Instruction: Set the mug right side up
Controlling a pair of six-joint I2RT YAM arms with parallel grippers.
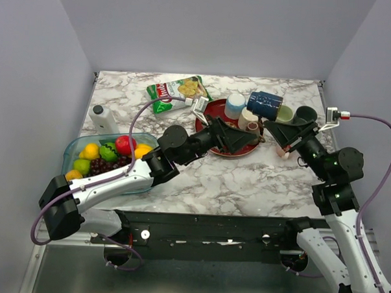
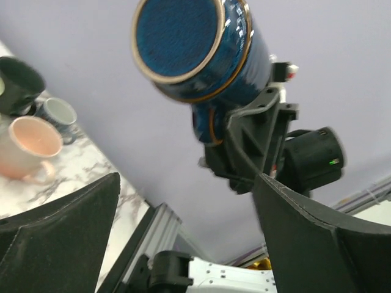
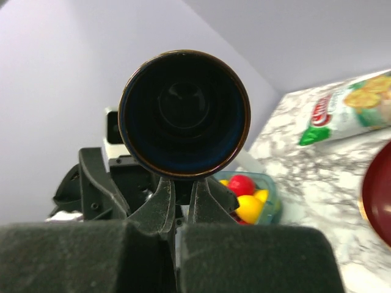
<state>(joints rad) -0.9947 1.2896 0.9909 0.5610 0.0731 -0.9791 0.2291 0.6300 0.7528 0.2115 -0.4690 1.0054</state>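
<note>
A broad strip of marble table [image 1: 246, 181] runs along the front edge. Farther in, the left gripper [image 1: 246, 137] stands with its jaws wide apart over the red plate [image 1: 213, 111]. Behind it, the right gripper [image 1: 273, 121] is clamped on the handle of the blue mug [image 1: 265, 103]. The mug hangs tilted in the air high above the cups [image 1: 286, 114], with its base toward the left gripper.
</note>
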